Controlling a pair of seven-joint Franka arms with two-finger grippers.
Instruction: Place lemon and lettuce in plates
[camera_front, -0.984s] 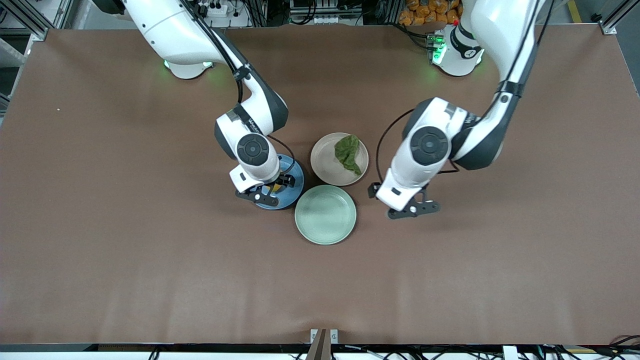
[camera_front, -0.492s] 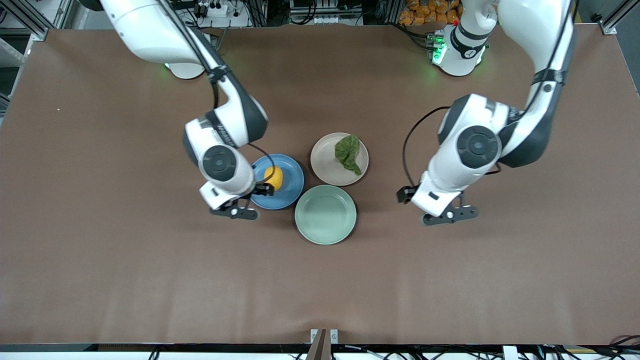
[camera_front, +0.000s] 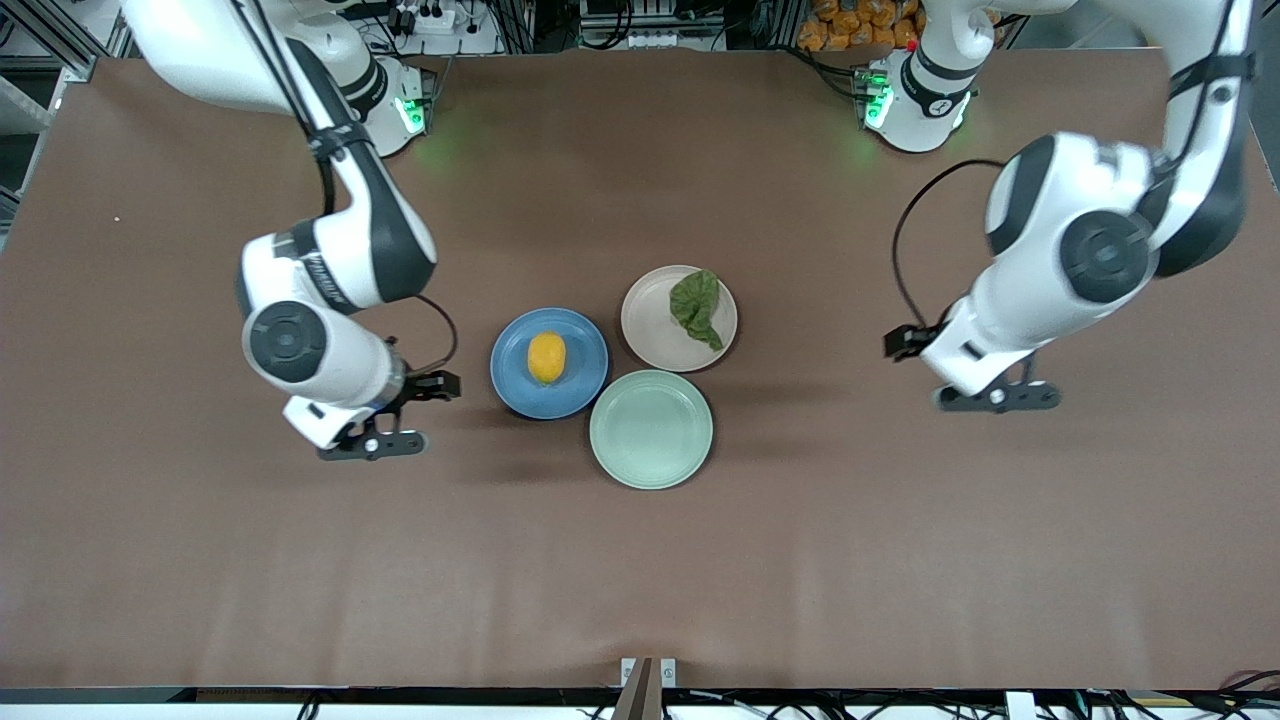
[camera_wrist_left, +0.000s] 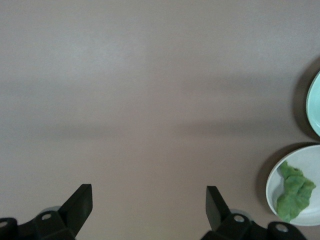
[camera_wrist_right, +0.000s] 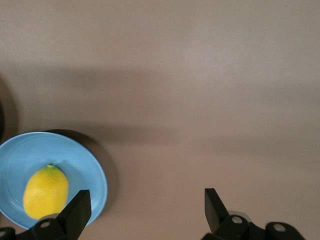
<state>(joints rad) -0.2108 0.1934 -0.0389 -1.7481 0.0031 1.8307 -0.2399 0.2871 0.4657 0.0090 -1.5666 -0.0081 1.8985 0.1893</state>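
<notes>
Right gripper (camera_front: 395, 415) spread, withdrawn off blue plate (camera_front: 583, 385), lemon (camera_front: 546, 357) uncovered; left gripper (camera_front: 985, 375) spread, retreated.

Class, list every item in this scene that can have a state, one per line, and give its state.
Lemon: lying in the blue plate.
Lettuce: lying in the beige plate.
Green plate: holds nothing.
Left gripper: open, holding nothing, over bare table.
Right gripper: open, holding nothing, over bare table beside the blue plate.
</notes>
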